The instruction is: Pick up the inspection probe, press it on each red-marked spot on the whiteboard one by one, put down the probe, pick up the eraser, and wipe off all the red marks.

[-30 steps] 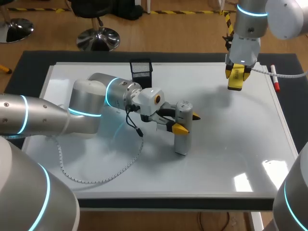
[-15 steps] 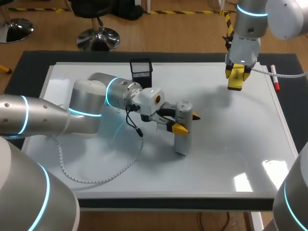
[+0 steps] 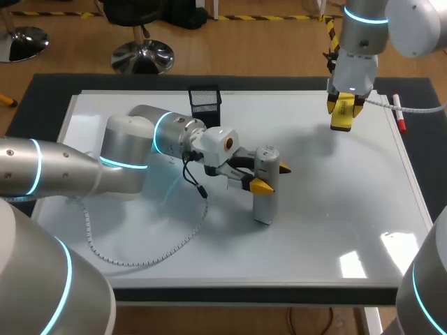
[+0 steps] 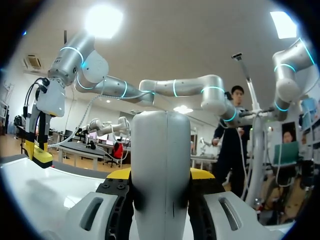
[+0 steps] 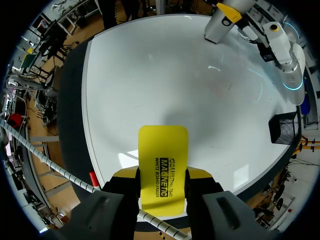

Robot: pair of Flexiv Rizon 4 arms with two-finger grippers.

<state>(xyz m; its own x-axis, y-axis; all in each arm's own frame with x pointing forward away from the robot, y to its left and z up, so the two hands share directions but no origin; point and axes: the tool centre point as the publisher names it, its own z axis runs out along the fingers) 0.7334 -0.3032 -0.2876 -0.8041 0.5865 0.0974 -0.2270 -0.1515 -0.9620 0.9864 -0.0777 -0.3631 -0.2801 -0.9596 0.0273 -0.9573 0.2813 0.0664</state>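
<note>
Head view: whiteboard lies flat on the dark counter and covers most of it.

Left arm comes in from the left. The left fingers are clamped on the probe, one yellow tip on each side of its grey-white body. The probe stands near the middle of the whiteboard, close to upright. Its lower end looks to meet the board surface; contact not certain. In the left wrist view the probe sits square between the left fingers, with both tips against it.

A coiled cable loops across the near left part of the whiteboard.

Right arm comes in from the far right. The right fingers are closed on the yellow eraser and hold it over the far right part of the whiteboard, well apart from the probe. In the right wrist view the eraser is gripped flat between the right fingers, with its shadow on the board ahead of it. The left wrist view shows the eraser hanging clear of the surface.

A black mesh basket stands at the far edge of the whiteboard, left of centre. A red marker lies along the board's far right edge, just right of the eraser.
</note>
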